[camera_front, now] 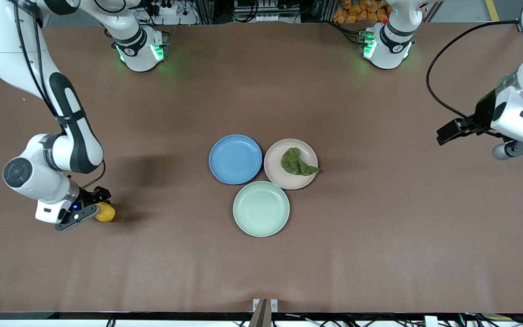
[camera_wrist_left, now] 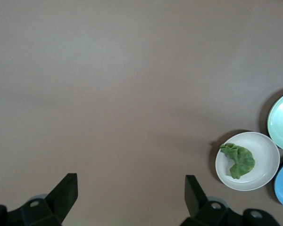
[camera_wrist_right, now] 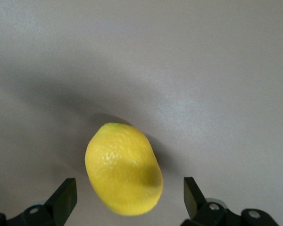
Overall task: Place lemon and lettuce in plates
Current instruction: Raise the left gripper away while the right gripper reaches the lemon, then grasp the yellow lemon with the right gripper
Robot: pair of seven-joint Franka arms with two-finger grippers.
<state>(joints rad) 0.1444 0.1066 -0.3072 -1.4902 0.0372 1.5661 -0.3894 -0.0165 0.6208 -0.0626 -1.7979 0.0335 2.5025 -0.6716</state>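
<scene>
Right gripper [camera_front: 92,210]: low at the right arm's end of the table, at about 8 o'clock in the front view; jaws spread wide on either side of the lemon, the fingertips [camera_wrist_right: 66,195] clear of its skin.
Lemon [camera_front: 105,212]: lying on the brown table [camera_front: 379,254], well apart from the plates.
Blue plate [camera_front: 235,159]: mid-table, bare, touching the beige-pink plate.
Mint-green plate [camera_front: 261,208]: at 6 o'clock of the other two, nearest the front camera, bare.
Beige-pink plate [camera_front: 276,170]: beside the blue plate, toward the left arm's end.
Lettuce [camera_front: 297,162]: in the beige-pink plate, its pointed tail reaching the rim at about 4 o'clock.
Left gripper [camera_front: 453,130]: raised over the left arm's end of the table at about 3 o'clock, moving; jaws spread, nothing between them.
</scene>
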